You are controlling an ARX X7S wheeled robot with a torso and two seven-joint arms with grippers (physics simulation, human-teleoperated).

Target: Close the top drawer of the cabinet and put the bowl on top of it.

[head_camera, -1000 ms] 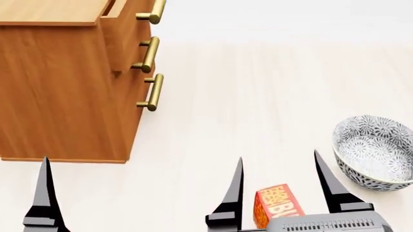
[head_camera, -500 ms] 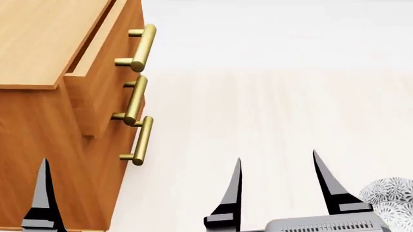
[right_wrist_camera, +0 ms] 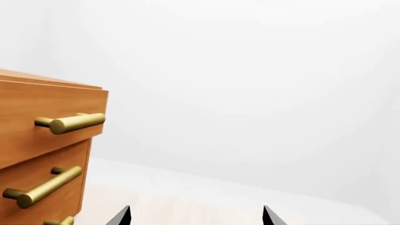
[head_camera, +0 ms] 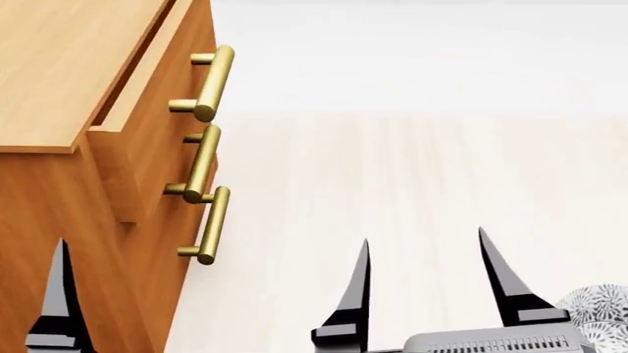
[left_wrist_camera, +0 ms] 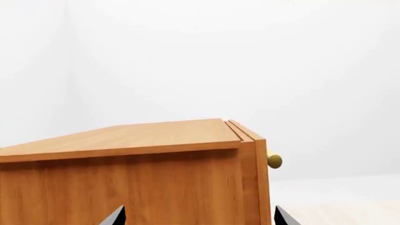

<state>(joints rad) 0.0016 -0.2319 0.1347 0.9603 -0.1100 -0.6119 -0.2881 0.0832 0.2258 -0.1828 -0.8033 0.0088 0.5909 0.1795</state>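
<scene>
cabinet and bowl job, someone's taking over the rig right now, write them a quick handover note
Left end effector: only one fingertip shows in the head view, two tips in its wrist view, spread apart, holding nothing.
Right end effector: open, empty, over bare floor.
The top drawer of the cabinet is pulled out a little; a gap shows behind its front, and it stands proud of the drawers below.
The bowl sits on the floor at the head view's lower right edge, only partly in view, beside the right end effector.
Done: nothing yet.
Left: push the top drawer shut, then pick up the bowl and set it on the cabinet top.
</scene>
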